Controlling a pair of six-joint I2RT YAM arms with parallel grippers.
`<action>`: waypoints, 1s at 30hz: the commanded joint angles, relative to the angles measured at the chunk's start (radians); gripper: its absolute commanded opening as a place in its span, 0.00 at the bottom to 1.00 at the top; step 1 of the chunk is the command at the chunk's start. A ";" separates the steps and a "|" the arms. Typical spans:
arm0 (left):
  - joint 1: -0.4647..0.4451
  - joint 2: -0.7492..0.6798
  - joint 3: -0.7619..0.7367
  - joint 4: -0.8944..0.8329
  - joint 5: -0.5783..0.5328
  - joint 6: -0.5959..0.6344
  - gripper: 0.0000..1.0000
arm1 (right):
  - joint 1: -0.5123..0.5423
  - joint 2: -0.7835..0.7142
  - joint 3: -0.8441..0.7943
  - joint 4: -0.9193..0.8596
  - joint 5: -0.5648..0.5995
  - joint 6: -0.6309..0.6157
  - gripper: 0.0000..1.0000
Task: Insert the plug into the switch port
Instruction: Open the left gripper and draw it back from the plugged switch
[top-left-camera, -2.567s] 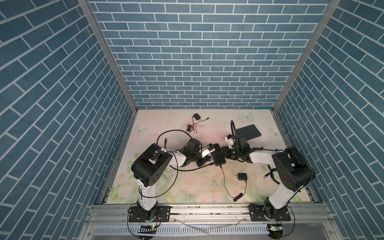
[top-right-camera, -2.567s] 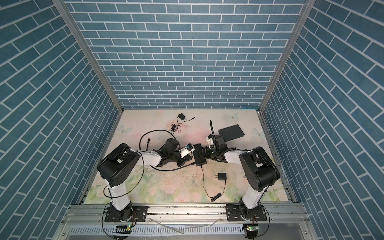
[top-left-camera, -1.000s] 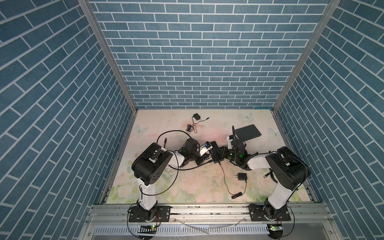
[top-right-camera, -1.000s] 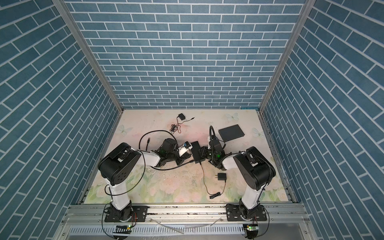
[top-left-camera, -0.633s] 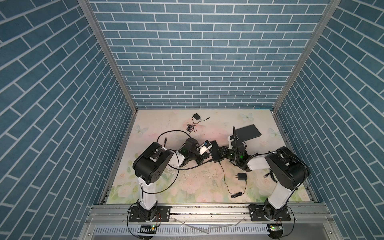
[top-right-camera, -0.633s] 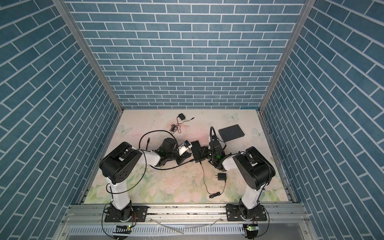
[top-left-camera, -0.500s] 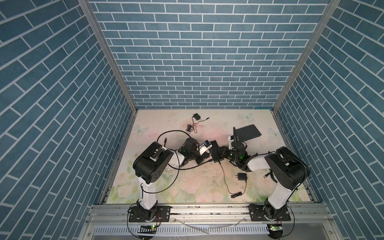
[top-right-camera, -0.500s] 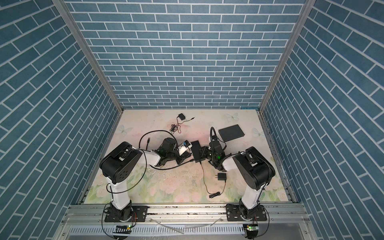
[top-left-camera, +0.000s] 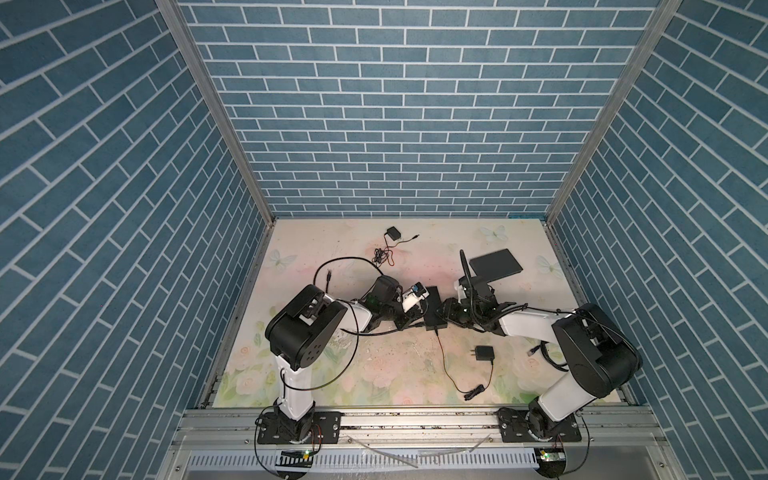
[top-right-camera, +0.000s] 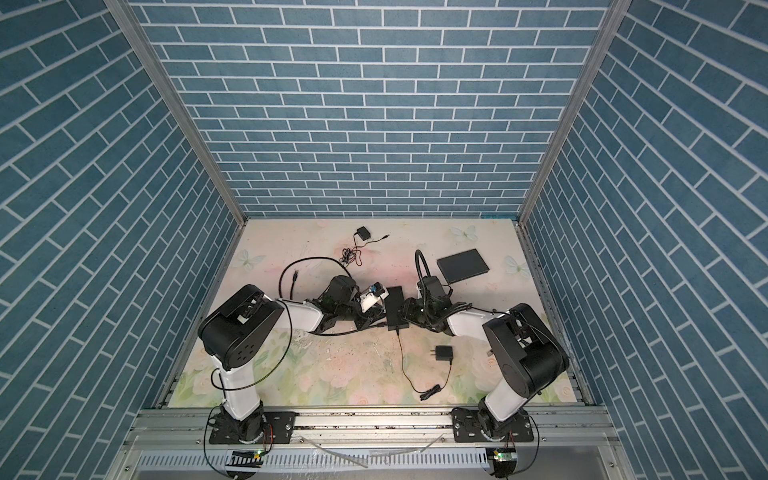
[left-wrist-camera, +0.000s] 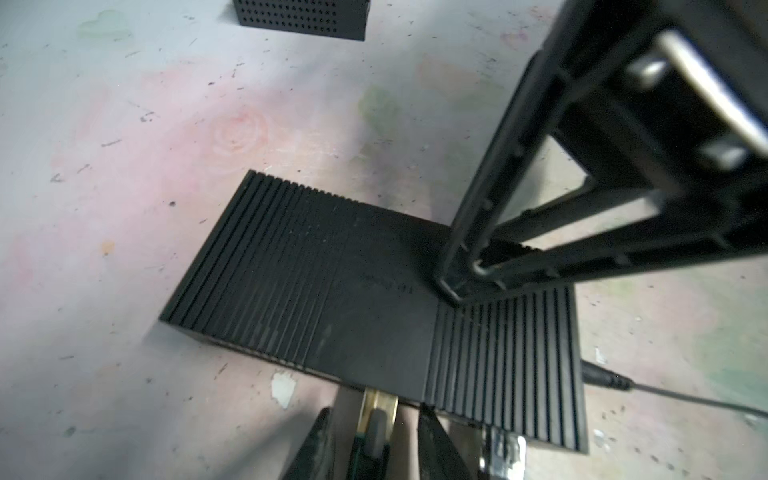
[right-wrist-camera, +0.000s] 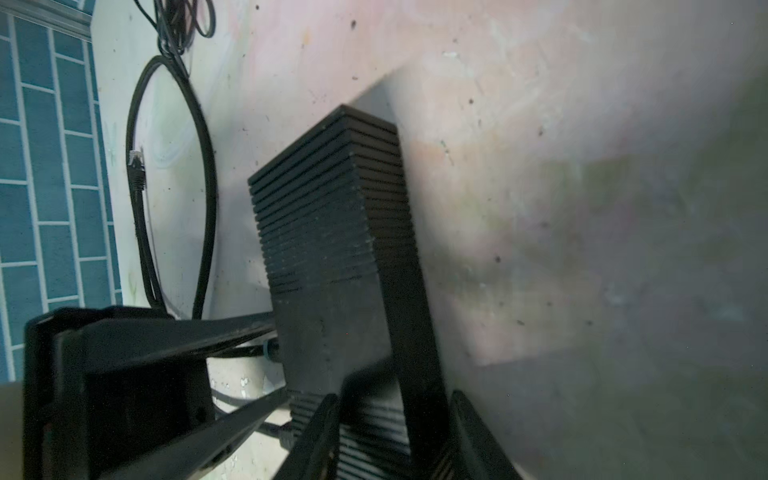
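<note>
The switch (top-left-camera: 434, 305) (top-right-camera: 395, 305) is a black ribbed box lying flat mid-table. In the left wrist view the plug (left-wrist-camera: 377, 405), with its gold clip, is set into a port in the switch (left-wrist-camera: 332, 282) side wall. My left gripper (left-wrist-camera: 375, 410) (top-left-camera: 420, 318) is open, and a gap shows on each side of the plug. My right gripper (right-wrist-camera: 395, 397) (top-left-camera: 446, 309) is open astride the opposite long side of the switch (right-wrist-camera: 324, 232). A strip of table shows beside one finger (right-wrist-camera: 469, 432).
A flat black box (top-left-camera: 494, 266) lies back right. A power adapter (top-left-camera: 484, 354) sits front right, and a thin cord (top-left-camera: 446, 365) runs into the switch's near end. A second adapter (top-left-camera: 392, 232) lies at the back. The thick cable loops left (top-left-camera: 345, 262), ending in a loose connector (right-wrist-camera: 137, 166).
Both grippers' jaws have spread in the last half second, the left ones coming off the plug. The switch has shifted slightly toward the back since the earliest frames.
</note>
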 joint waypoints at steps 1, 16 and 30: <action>-0.003 -0.077 0.005 -0.061 -0.006 0.029 0.39 | -0.049 0.004 0.083 -0.142 -0.028 -0.092 0.46; 0.082 -0.244 0.219 -0.389 -0.383 -0.355 0.50 | -0.031 0.021 0.046 -0.086 -0.190 -0.191 0.73; 0.120 -0.160 0.366 -0.566 -0.716 -0.629 0.53 | 0.183 0.220 0.147 0.070 -0.131 -0.074 0.67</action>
